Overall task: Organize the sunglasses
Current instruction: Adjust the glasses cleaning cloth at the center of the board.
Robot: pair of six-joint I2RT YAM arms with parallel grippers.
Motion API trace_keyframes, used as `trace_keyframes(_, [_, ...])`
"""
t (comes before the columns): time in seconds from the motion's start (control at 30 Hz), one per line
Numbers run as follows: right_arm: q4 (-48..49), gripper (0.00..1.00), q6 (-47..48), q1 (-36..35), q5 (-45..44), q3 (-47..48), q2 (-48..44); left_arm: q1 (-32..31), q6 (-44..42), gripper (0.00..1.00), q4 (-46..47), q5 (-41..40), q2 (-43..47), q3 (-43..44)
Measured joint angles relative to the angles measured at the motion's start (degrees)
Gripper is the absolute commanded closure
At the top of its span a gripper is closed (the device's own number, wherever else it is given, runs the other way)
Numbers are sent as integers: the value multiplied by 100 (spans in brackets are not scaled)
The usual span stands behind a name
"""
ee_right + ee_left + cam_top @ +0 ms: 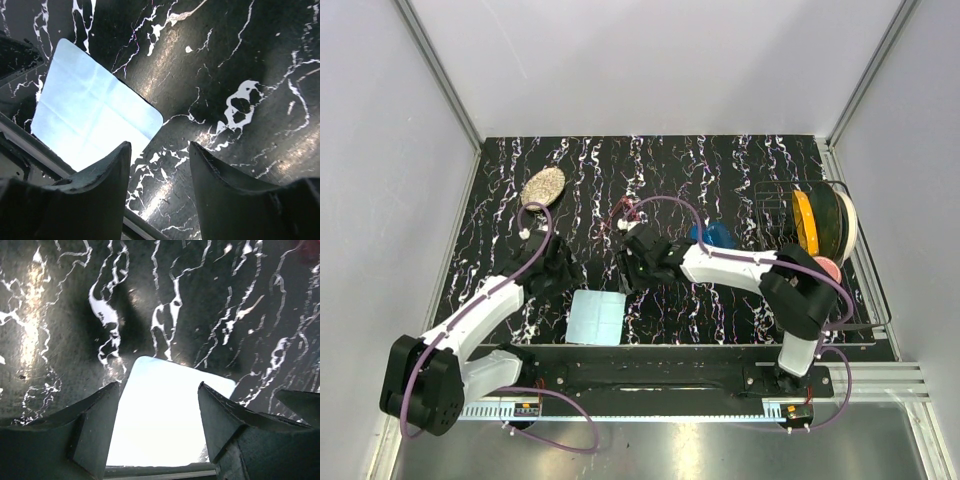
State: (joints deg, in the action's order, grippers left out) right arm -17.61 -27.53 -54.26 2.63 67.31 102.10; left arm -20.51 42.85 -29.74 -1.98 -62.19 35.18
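The sunglasses [624, 214] are lying on the bench [740, 160] just beyond the right pincer [160, 150], farther from the left pincer [159, 387]. Both pincers are gaping, released and empty. The sunglasses' long axis is unclear.

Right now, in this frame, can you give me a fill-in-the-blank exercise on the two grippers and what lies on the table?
1. The left gripper and the right gripper are both ___ and hold nothing.
2. The square cloth near the arm bases is light ___.
3. On the table, the speckled oval object lies on the far ___ side.
Missing words: open; blue; left.
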Motion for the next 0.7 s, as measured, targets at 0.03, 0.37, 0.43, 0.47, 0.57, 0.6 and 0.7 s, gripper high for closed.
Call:
trace_keyframes(0.03, [39,45,-2,-35,4,0,74,31,4,32,-37,0,0,-46])
trace_keyframes(0.37, [184,53,90,-109,168,273,778,153,0,32,-142,2,22,-236])
trace_keyframes(0.43, [192,58,122,-120,247,354,841,177,-2,32,-142,4,26,-236])
trace_keyframes(0.47, [195,59,142,-125,286,376,868,186,-7,32,-140,4,26,-236])
trace_keyframes(0.57, [188,70,177,-129,404,413,944,216,-39,32,-142,9,26,-236])
trace_keyframes(0.6, [186,72,186,-129,428,422,957,225,-44,32,-140,9,26,-236])
trace_keyframes(0.7, [136,80,197,-131,459,428,979,247,-59,32,-140,24,26,-236])
